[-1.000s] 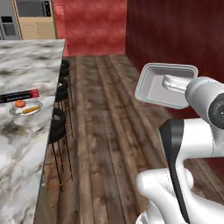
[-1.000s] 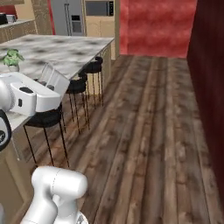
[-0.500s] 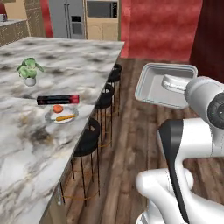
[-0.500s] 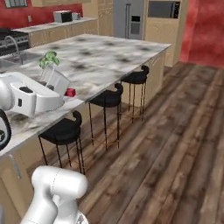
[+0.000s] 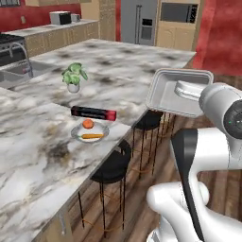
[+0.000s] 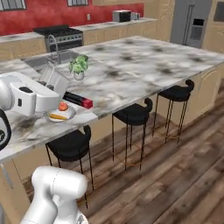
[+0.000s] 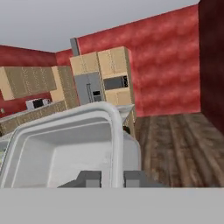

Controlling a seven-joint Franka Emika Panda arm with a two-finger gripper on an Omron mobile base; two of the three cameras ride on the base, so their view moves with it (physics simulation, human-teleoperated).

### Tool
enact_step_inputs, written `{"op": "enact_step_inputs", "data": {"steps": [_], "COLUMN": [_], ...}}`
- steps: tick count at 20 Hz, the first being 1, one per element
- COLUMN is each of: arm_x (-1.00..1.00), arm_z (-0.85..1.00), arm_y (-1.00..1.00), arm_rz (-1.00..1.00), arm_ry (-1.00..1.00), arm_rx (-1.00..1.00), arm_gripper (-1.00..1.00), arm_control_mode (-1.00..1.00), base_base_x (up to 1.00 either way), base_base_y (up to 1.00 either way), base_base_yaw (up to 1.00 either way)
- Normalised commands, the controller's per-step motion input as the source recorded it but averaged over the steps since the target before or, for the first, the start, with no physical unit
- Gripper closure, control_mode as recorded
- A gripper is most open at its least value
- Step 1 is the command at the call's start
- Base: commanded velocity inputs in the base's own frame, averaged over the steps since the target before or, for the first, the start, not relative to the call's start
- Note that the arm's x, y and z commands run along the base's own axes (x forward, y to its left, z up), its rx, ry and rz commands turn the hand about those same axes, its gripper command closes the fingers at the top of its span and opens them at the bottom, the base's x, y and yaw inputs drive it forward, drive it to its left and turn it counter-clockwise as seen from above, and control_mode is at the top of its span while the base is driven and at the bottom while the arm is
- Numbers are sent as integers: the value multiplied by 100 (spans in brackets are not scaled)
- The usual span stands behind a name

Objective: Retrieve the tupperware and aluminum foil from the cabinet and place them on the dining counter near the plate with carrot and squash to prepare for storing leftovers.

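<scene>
Jaws pinched shut on the tupperware (image 5: 177,92) rim, held tilted in the air off the table (image 5: 42,142) edge; plate (image 5: 90,133) with carrot (image 5: 91,136) sits left of it, foil box (image 5: 93,113) just behind.

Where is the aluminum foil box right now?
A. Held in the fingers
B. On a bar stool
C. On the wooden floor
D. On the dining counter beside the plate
D: the aluminum foil box lies flat on the dining counter, just behind the plate.
</scene>
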Motion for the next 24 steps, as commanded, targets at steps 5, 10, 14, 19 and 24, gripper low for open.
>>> {"op": "enact_step_inputs", "data": {"steps": [5, 10, 14, 19, 24], "arm_x": [0, 0, 0, 0, 0], "arm_z": [0, 0, 0, 0, 0], "arm_y": [0, 0, 0, 0, 0], "arm_rz": [0, 0, 0, 0, 0], "arm_ry": [0, 0, 0, 0, 0], "arm_rx": [0, 0, 0, 0, 0], "arm_gripper": [100, 100, 100, 100, 100], "arm_control_mode": [100, 100, 100, 100, 100], "base_base_x": [70, 51, 40, 27, 18], "base_base_y": [-27, -20, -11, -28, -50], "base_base_yaw": [58, 59, 57, 53, 43]}}
